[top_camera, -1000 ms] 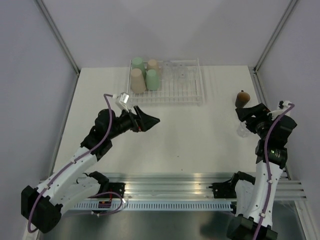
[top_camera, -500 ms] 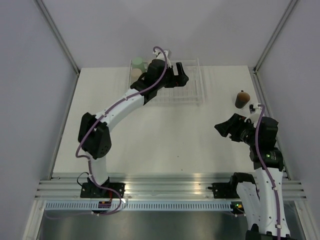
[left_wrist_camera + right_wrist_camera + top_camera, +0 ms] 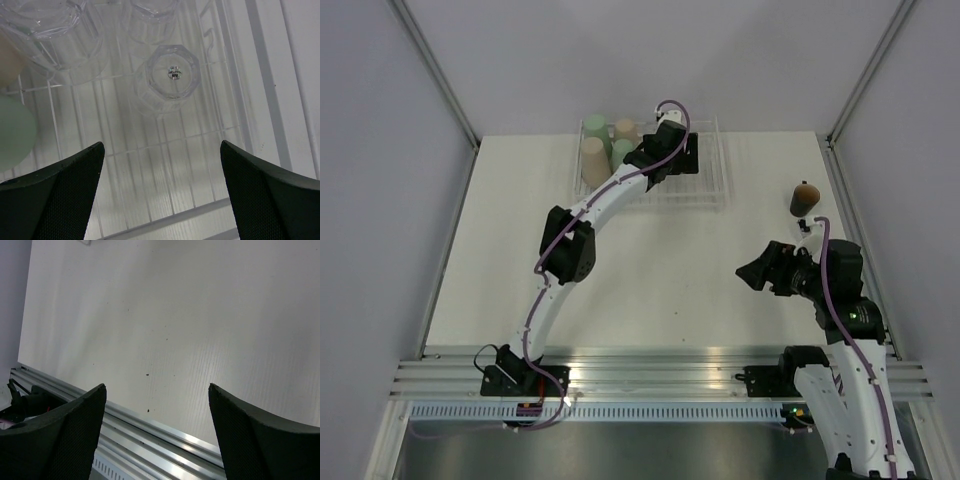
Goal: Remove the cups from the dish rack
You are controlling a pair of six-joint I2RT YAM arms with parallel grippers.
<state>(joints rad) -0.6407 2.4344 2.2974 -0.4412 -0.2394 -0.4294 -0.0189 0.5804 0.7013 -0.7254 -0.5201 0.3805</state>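
The white wire dish rack (image 3: 712, 190) stands at the back of the table. Its left end holds two pastel green tumblers (image 3: 596, 127) and two beige tumblers (image 3: 592, 160). My left gripper (image 3: 678, 165) hovers over the rack's right half. In the left wrist view the left gripper (image 3: 161, 144) is open and empty above the rack (image 3: 165, 165). An upturned clear cup (image 3: 172, 77) lies just ahead of it, with two more clear cups (image 3: 55, 40) behind. The dark brown cup (image 3: 804, 197) stands on the table at the right. My right gripper (image 3: 748, 275) is open and empty, below and left of the brown cup.
A green tumbler (image 3: 12, 132) edges into the left wrist view. The right wrist view shows my open right gripper (image 3: 156, 386) over bare white table, with the aluminium rail (image 3: 150, 435) at the near edge. Grey walls close in the table at the back and sides.
My left arm has swung from mid-table out over the dish rack. The right arm has drawn back from beside the brown cup toward the middle, its jaws spreading wider.
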